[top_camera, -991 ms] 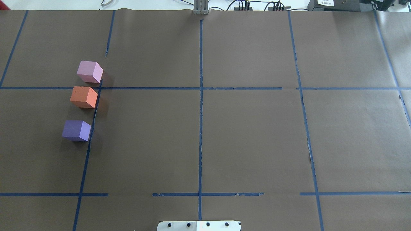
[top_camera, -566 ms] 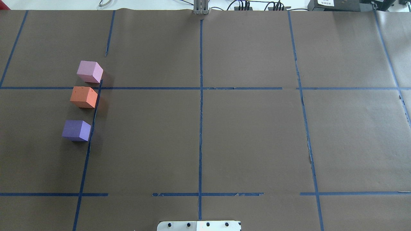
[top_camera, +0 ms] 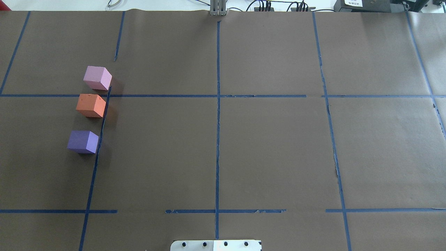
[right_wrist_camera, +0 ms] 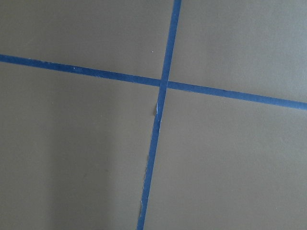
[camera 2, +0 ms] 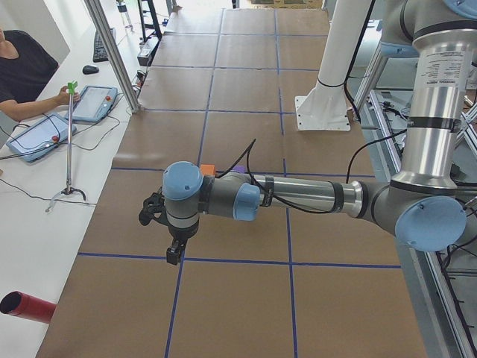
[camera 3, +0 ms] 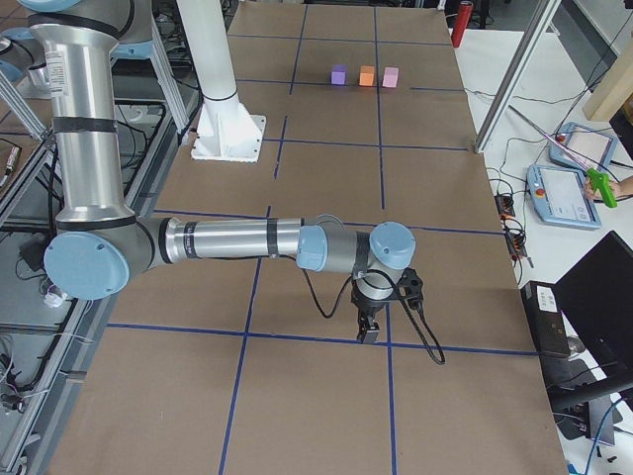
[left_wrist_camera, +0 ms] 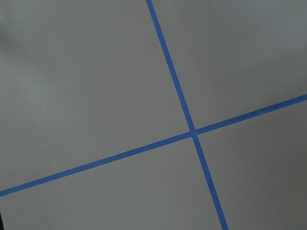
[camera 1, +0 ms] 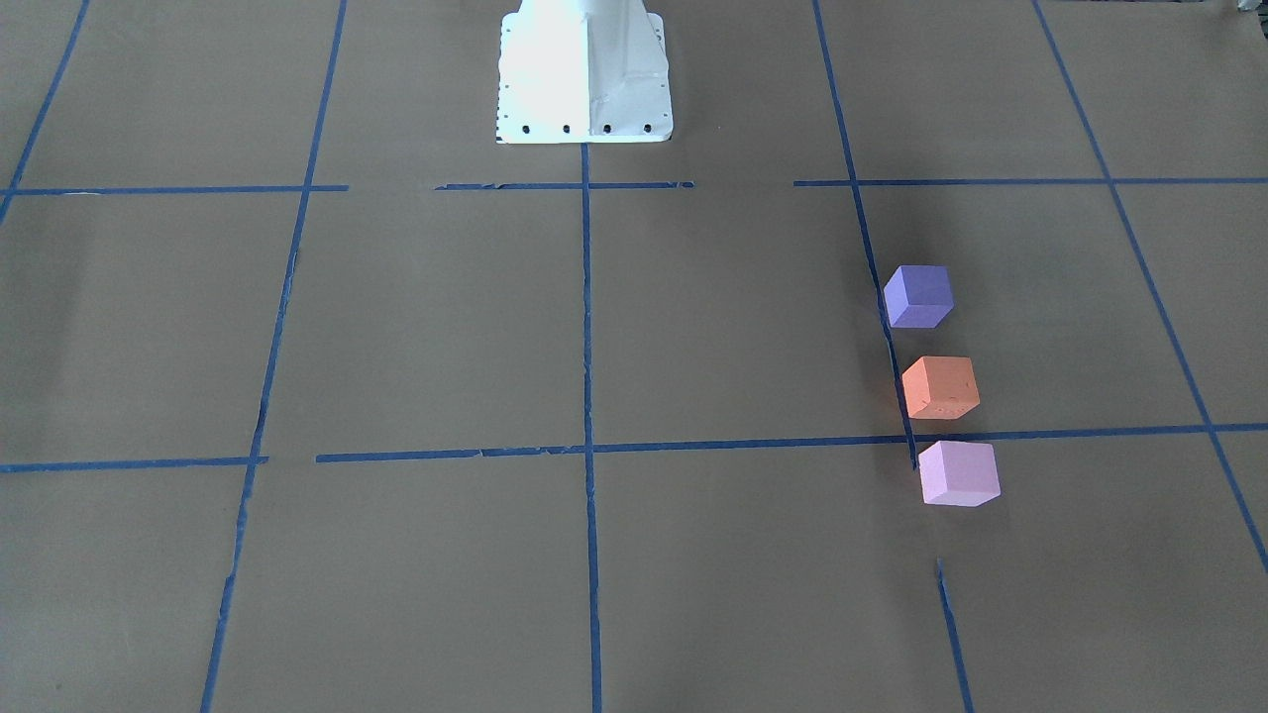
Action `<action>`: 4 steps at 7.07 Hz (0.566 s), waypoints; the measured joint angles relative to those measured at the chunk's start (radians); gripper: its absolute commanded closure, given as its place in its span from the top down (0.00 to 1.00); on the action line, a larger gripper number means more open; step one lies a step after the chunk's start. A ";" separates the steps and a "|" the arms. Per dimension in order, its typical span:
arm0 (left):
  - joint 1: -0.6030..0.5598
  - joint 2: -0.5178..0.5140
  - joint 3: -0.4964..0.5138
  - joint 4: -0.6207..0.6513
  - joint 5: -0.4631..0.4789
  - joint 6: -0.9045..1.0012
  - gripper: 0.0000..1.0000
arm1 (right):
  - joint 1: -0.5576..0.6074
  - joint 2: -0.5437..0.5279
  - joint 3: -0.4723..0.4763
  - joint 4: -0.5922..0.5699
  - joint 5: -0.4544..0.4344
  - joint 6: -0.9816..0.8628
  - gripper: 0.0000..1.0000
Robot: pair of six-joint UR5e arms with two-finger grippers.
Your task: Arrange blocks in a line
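Three cubes stand in a near-straight row along a blue tape line on the robot's left side of the table: the pale pink-lilac block farthest out, the orange block in the middle, the violet-purple block nearest the base. The front view shows them too: purple, orange, pink. My left gripper shows only in the left side view and my right gripper only in the right side view. Both hang over tape crossings, far from the blocks. I cannot tell whether they are open or shut.
Brown paper with a blue tape grid covers the table. The white robot base stands at the near edge. An operator sits with tablets beyond the far edge. A red cylinder lies off the paper. Both wrist views show only tape crossings.
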 measured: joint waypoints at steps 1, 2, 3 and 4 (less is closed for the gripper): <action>0.000 0.000 -0.013 0.000 -0.001 -0.040 1.00 | 0.000 0.000 0.000 0.000 0.000 0.000 1.00; 0.001 -0.001 -0.018 0.001 -0.001 -0.069 1.00 | 0.000 0.000 0.000 0.000 0.000 0.000 1.00; 0.001 -0.001 -0.017 -0.002 -0.002 -0.094 1.00 | 0.000 0.000 0.000 0.000 0.000 0.001 1.00; 0.001 0.001 -0.014 -0.009 -0.002 -0.102 1.00 | 0.000 0.000 0.000 0.000 0.000 0.000 1.00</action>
